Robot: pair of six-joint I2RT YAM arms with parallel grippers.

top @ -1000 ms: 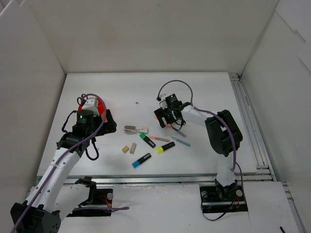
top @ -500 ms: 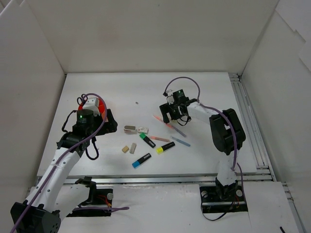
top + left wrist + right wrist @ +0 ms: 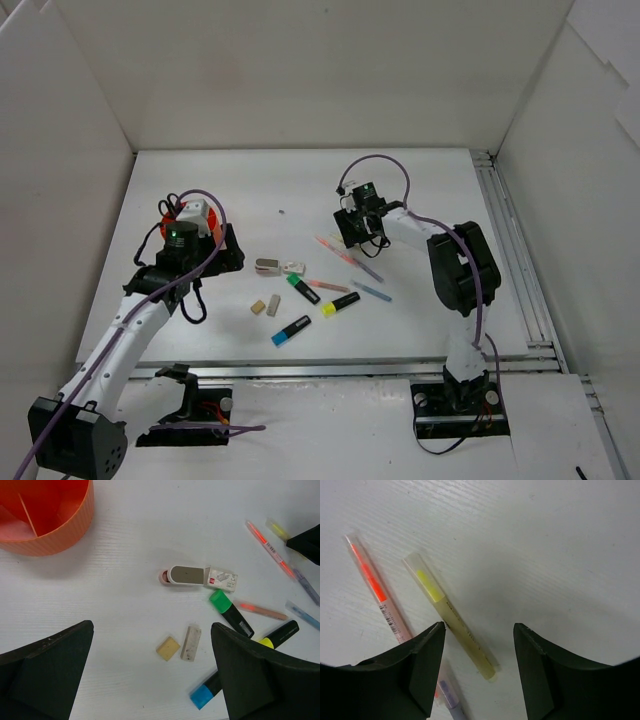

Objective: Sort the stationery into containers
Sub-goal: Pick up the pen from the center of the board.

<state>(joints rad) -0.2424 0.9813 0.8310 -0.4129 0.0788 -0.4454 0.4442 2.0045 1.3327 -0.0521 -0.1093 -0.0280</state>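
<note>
My right gripper (image 3: 479, 626) is open and low over the table, with its jaws either side of a thin yellow pen (image 3: 450, 615). The pen lies near the left finger (image 3: 420, 665) and is not pinched. A pink-orange pen (image 3: 377, 597) and a purple pen (image 3: 451, 700) lie beside it. My left gripper (image 3: 152, 625) is wide open and empty, above a beige eraser (image 3: 168, 648) and a grey-white eraser (image 3: 190, 642). The orange-red container (image 3: 50, 525) shows its dividers at the upper left. From above, the left wrist hides most of the container (image 3: 163, 225).
Green (image 3: 303, 288), yellow (image 3: 341, 303) and blue (image 3: 291, 330) highlighters lie mid-table. Two grey-white pieces (image 3: 268, 266) sit left of them, and an orange pen (image 3: 328, 286) and a blue pen (image 3: 371, 291) to the right. White walls enclose the table, with a rail (image 3: 510, 250) along the right.
My right gripper moved slightly back and to the right over the pens, and its jaws narrowed around the yellow pen. My left wrist shifted a little toward the far side.
</note>
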